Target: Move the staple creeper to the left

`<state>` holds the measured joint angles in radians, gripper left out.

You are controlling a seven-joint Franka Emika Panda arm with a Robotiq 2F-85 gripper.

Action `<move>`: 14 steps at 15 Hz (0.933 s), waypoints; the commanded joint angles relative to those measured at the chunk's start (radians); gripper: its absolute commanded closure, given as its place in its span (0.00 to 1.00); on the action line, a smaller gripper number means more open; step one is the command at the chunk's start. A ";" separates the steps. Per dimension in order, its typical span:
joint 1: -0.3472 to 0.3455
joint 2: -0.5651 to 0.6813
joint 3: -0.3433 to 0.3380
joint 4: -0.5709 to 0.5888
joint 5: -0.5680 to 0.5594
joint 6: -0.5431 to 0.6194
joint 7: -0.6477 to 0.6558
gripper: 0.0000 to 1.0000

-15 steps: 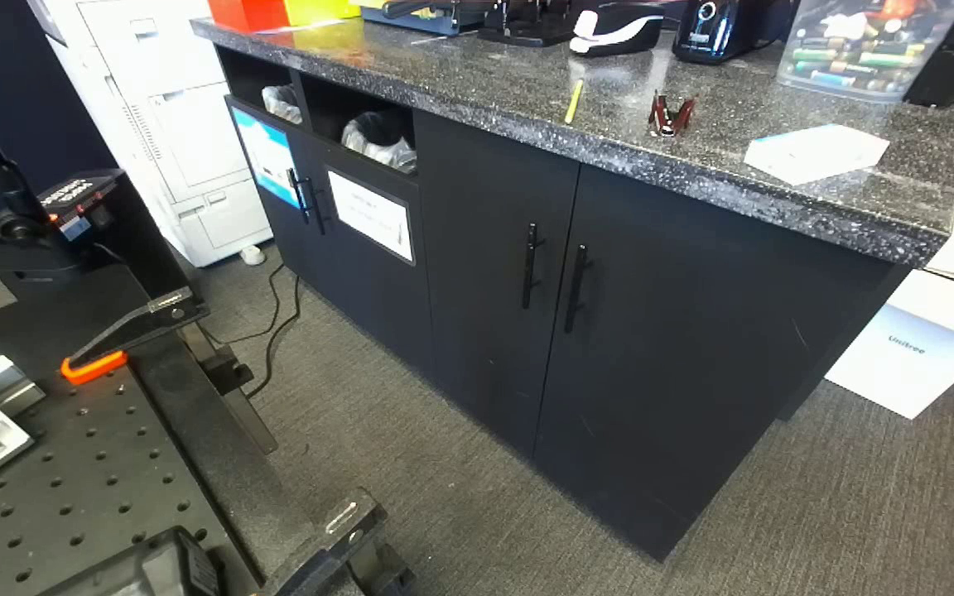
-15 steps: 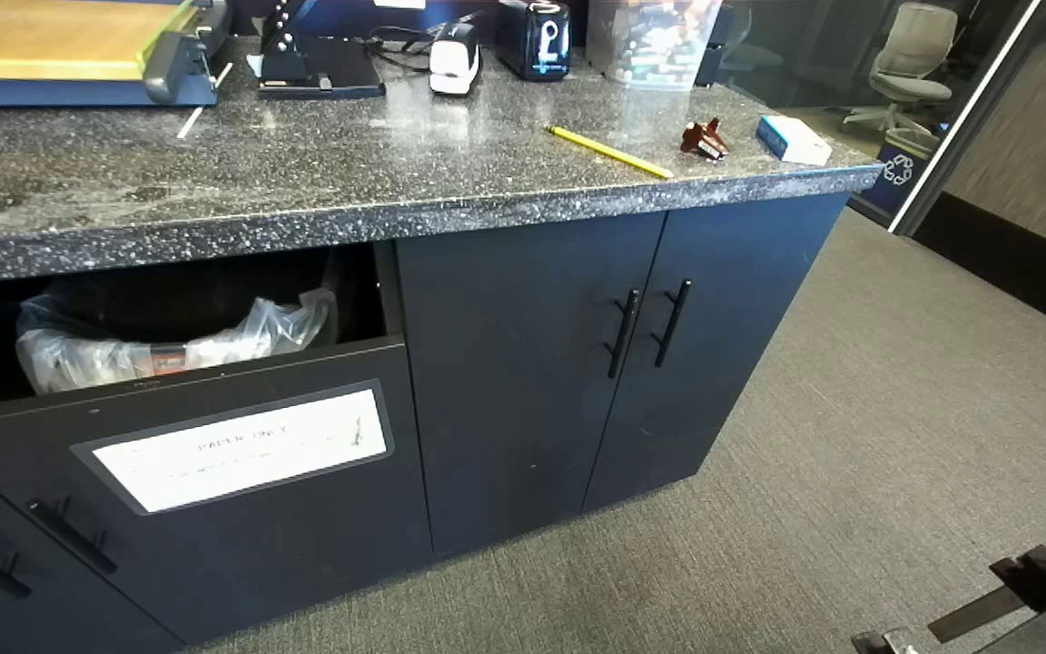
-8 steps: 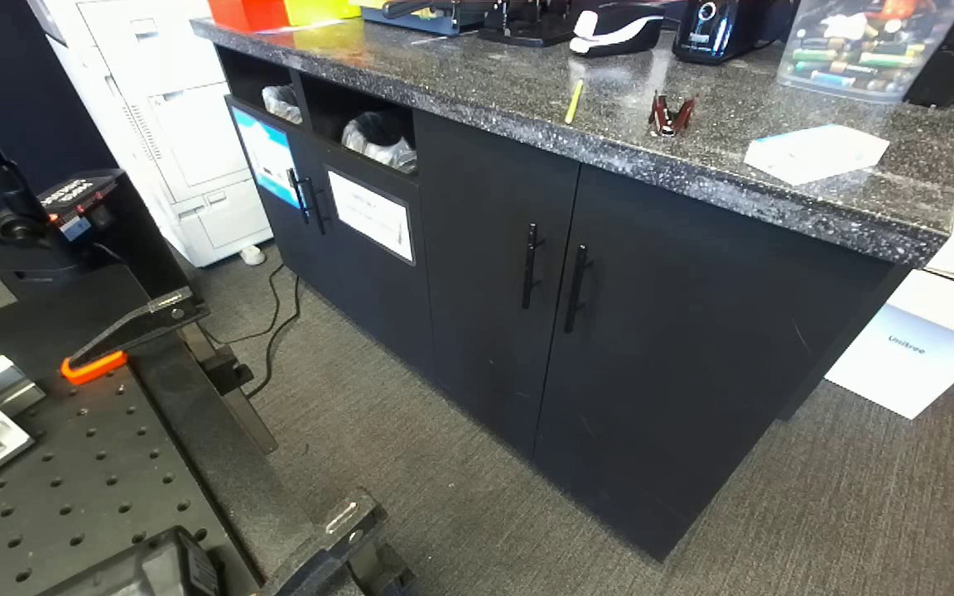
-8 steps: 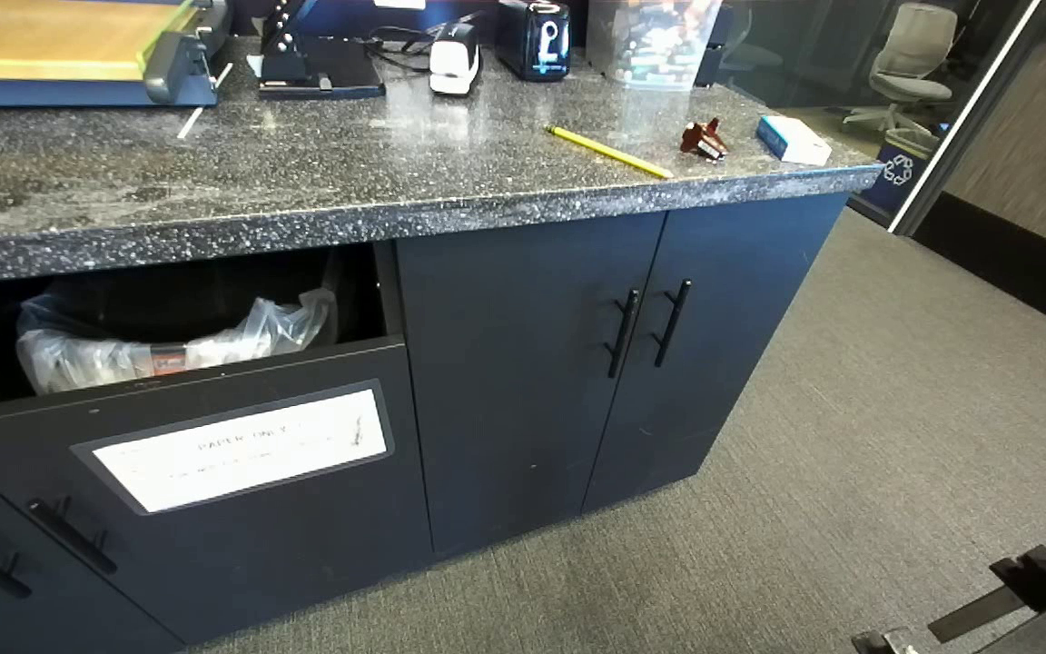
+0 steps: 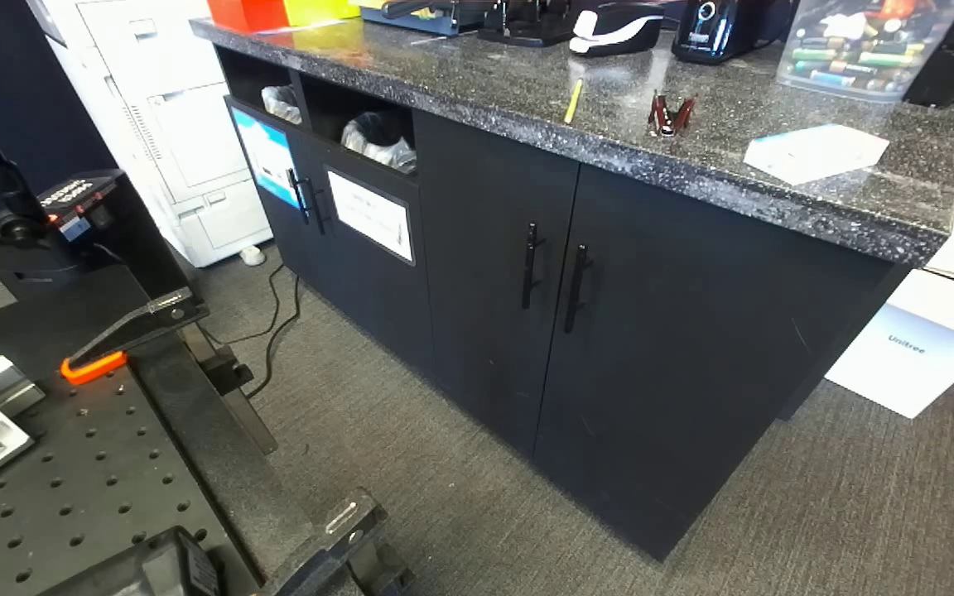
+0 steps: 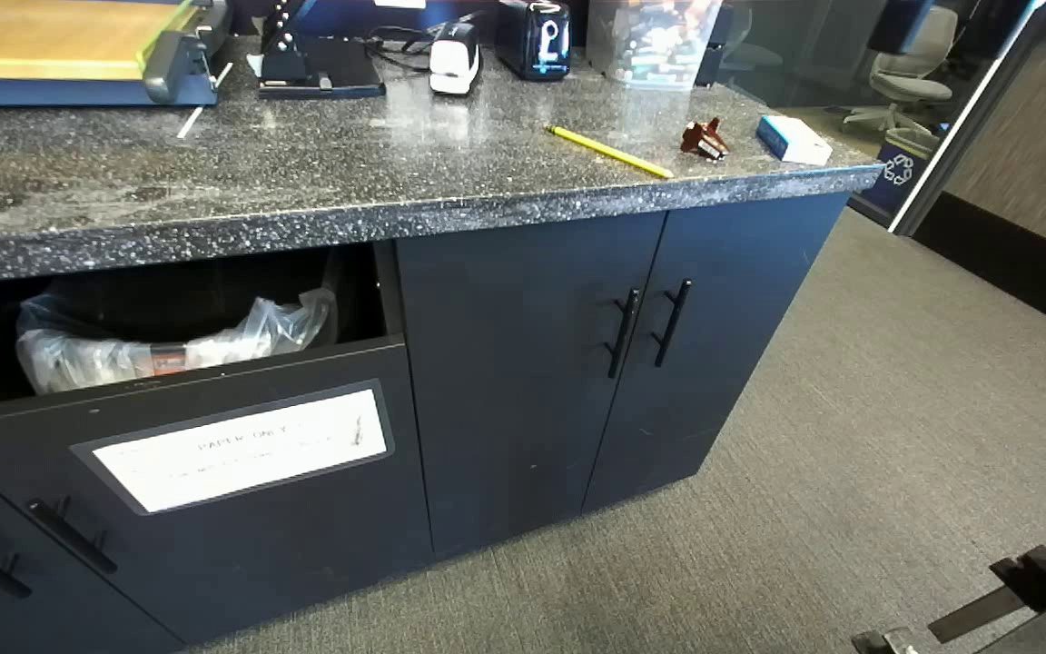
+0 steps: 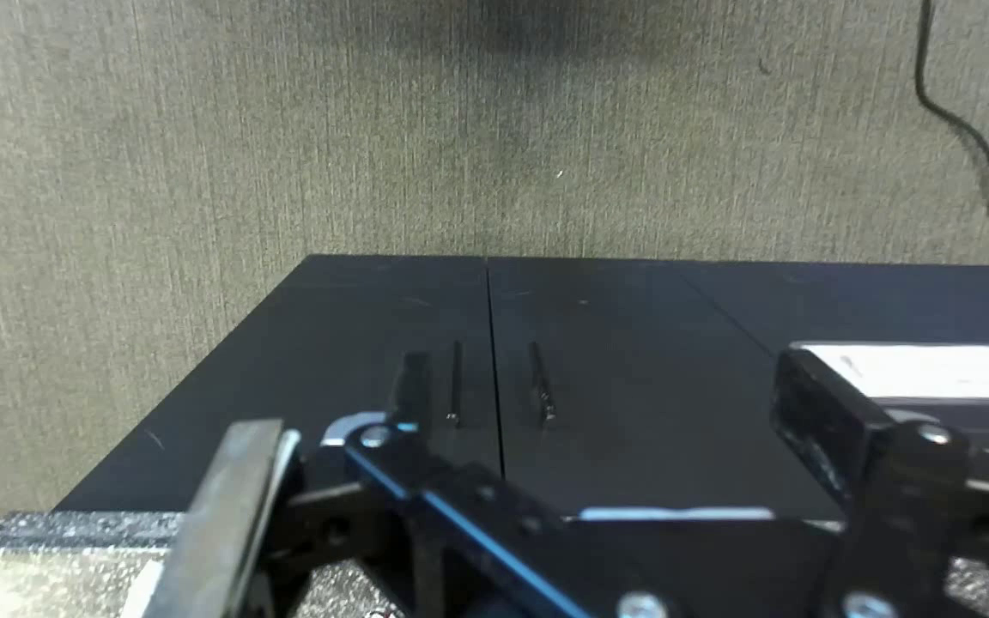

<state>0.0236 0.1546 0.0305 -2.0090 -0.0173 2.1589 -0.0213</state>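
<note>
The staple creeper (image 5: 667,127) is small, dark reddish-brown and claw-like. It lies on the speckled dark countertop (image 5: 460,70) near the front edge, between a yellow pencil and a small white box. It also shows in an exterior view (image 6: 703,139). My gripper (image 7: 610,395) shows in the wrist view with its fingers wide apart and nothing between them. Black cabinet doors and the carpet lie beyond the fingers. The gripper is apart from the staple creeper, which I cannot make out in the wrist view. The gripper's fingers do not show in the exterior views.
The yellow pencil (image 6: 609,152) lies left of the staple creeper; the white box (image 6: 795,141) is right of it. A white-and-black stapler (image 6: 455,62), a black boxy device (image 6: 534,41) and a clear bin (image 6: 655,45) stand behind. A dark shape (image 6: 900,23) shows at the top right.
A dark shape, possibly part of my arm, has come into the top right of an exterior view. The staple creeper and other things on the counter have not moved.
</note>
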 commanded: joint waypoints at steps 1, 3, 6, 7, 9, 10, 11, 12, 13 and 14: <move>-0.013 0.195 -0.027 0.258 -0.039 -0.020 -0.004 0.00; -0.023 0.284 -0.041 0.380 -0.041 -0.035 -0.013 0.00; -0.043 0.419 -0.053 0.552 -0.030 -0.045 -0.031 0.00; -0.051 0.464 -0.054 0.606 -0.024 -0.051 -0.039 0.00; -0.062 0.555 -0.056 0.708 -0.024 -0.056 -0.045 0.00; -0.067 0.601 -0.058 0.757 -0.026 -0.059 -0.046 0.00; -0.072 0.645 -0.060 0.807 -0.025 -0.064 -0.045 0.00; -0.077 0.686 -0.059 0.855 -0.023 -0.073 -0.047 0.00; -0.081 0.727 -0.058 0.903 -0.021 -0.083 -0.048 0.00; -0.083 0.764 -0.057 0.950 -0.020 -0.096 -0.048 0.00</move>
<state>-0.0511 0.7866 -0.0270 -1.2559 -0.0382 2.1361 -0.0505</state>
